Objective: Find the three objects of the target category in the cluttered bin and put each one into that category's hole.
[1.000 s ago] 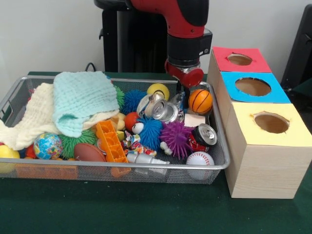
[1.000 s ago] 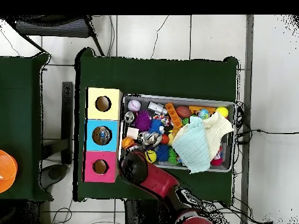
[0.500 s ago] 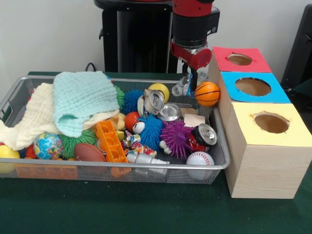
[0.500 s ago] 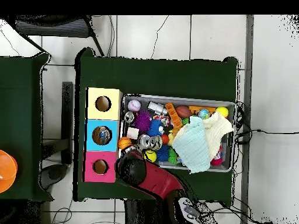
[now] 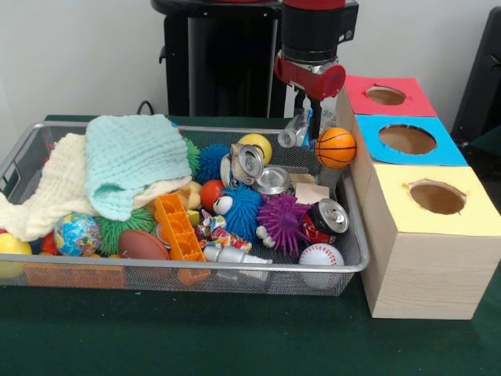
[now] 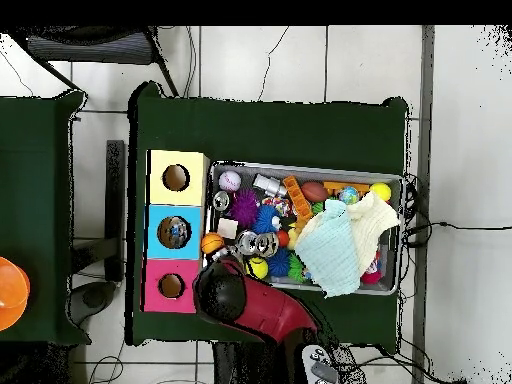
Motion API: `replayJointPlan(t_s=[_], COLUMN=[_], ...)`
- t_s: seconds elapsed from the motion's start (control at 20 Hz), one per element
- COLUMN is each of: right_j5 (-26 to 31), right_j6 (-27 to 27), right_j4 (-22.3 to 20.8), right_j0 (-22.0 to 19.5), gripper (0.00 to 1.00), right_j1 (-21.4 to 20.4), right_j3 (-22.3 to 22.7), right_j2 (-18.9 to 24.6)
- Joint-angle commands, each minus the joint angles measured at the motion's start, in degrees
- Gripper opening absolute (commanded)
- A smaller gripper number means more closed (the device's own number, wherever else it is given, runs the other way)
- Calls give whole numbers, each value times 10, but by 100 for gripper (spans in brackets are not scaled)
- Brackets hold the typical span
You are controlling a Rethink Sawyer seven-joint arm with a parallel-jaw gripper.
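Clear plastic bottle (image 5: 296,130) hangs pinched in the gripper (image 5: 307,125), now lifted clear of the clutter at the bin's (image 5: 356,258) far right corner; a second ago the gripper was still down among the toys with the bottle lying in the pile. An orange basketball (image 5: 336,147) sits just beside the raised bottle, against the bin's right wall. Two cans (image 5: 266,174) stay in the bin near its middle, and a red can (image 5: 325,217) lies nearer the front right. With the bottle airborne, the grasp looks done, and the carry to a hole is next. In the overhead view the blue box's hole (image 6: 174,231) seems to hold something already, so that is probably the target.
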Motion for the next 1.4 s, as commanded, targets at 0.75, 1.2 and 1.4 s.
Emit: replayJointPlan(t_s=[0.75, 1.2, 1.4], right_j5=[138, 178, 209], right_j6=[-87, -69, -14], right_j4=[-143, -174, -153], right_j0=[-68, -94, -63], gripper=[0, 0, 0], right_j1=[2, -15, -64], right_j3=[-169, -174, -144], right_j2=[74, 97, 82])
